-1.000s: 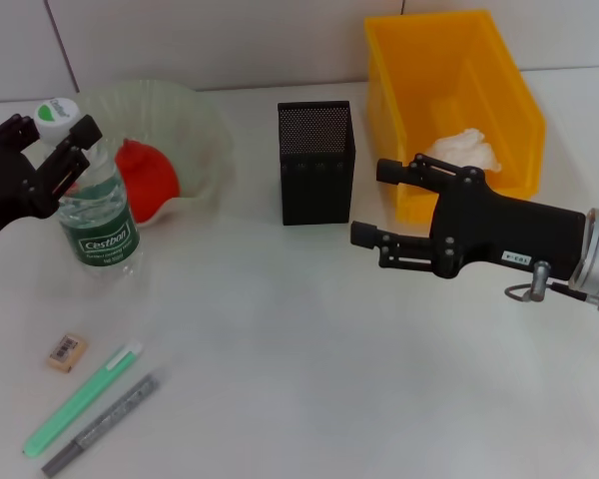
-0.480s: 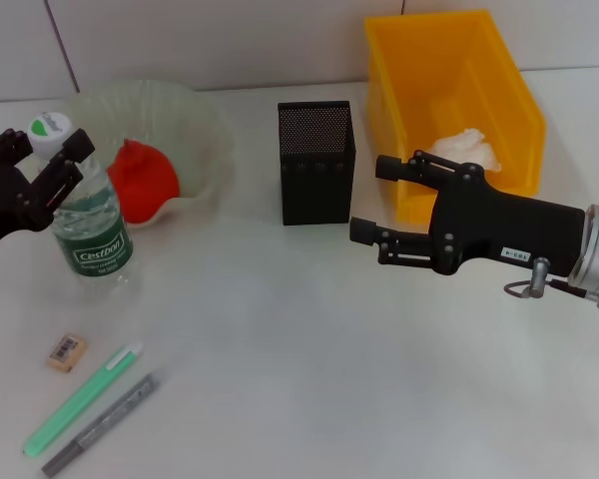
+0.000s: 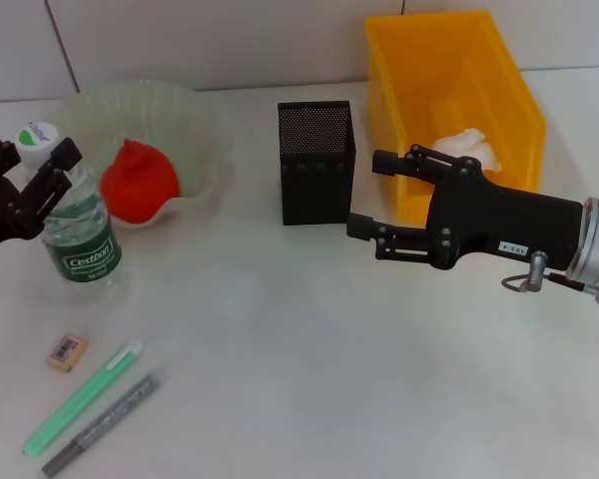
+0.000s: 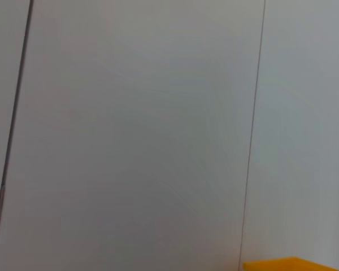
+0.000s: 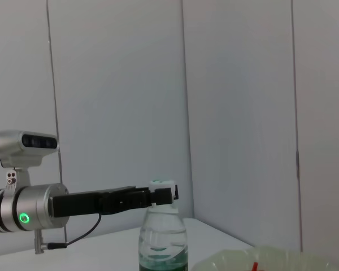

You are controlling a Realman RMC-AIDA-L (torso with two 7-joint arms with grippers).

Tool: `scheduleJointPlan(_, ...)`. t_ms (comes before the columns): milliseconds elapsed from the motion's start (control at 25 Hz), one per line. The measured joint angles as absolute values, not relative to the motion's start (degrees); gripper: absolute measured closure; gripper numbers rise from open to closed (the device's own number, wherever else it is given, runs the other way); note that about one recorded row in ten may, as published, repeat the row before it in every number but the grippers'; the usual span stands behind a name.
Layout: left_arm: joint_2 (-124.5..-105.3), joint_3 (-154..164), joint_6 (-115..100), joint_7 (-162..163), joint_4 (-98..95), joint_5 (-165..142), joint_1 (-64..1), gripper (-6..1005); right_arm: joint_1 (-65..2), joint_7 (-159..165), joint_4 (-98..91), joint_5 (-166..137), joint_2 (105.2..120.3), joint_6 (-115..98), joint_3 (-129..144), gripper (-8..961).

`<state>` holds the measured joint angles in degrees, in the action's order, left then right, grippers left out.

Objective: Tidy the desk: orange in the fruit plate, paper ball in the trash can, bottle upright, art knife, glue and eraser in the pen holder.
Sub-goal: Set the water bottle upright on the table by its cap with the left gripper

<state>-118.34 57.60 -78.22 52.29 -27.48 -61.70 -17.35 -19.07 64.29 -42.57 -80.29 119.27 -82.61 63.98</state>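
While the water bottle (image 3: pixel 77 228) stands upright beside the fruit plate (image 3: pixel 205 130), the left gripper (image 3: pixel 30 178) pinches its neck under the white cap. Inside that plate sits the orange (image 3: pixel 137 182). Over the desk's middle the right gripper (image 3: pixel 367 192) hangs spread wide, empty, near the black pen holder (image 3: pixel 315 162). At the desk's front left lie eraser (image 3: pixel 67 350), green glue (image 3: pixel 80 399) and grey art knife (image 3: pixel 102 423)

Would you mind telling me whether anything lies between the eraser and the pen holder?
Nothing visible does. The eraser lies near the table's front left; bare table runs from it to the pen holder. The bottle stands off that line, to the left.
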Motion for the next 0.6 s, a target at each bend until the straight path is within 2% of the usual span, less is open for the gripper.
scheduleJointPlan(600, -118.47, 54.97, -78.21, 49.95, -23.83, -61.56, -18.35, 564, -19.11, 65.04, -43.56, -80.42, 119.27, -82.55, 63.98, 117)
